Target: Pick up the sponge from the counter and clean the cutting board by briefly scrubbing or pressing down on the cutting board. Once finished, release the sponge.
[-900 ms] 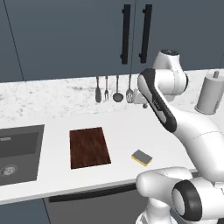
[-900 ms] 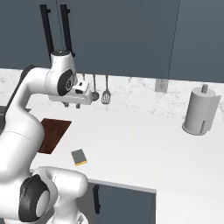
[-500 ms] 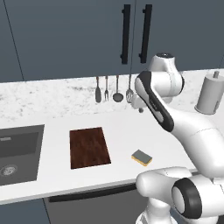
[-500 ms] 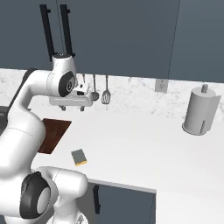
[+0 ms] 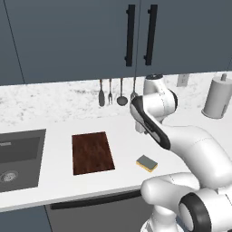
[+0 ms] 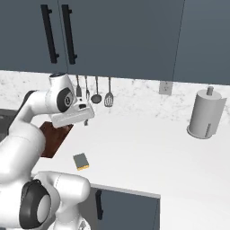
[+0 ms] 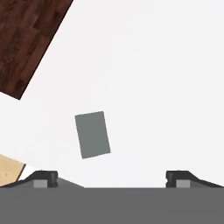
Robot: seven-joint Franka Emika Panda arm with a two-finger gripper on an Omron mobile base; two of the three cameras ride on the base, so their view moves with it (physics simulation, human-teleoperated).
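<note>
White arm lower now; sponge (image 7: 92, 134) untouched.

cutting board (image 5: 92, 152): mottled wood | counter (image 5: 54, 181): smooth white | sponge (image 5: 147, 163): matt

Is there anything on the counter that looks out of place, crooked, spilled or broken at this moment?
Nothing stands out. The sponge lies flat on the white counter, turned slightly askew, apart from the cutting board, which also lies flat. No spill or damage shows. The gripper is open, above the sponge.
</note>
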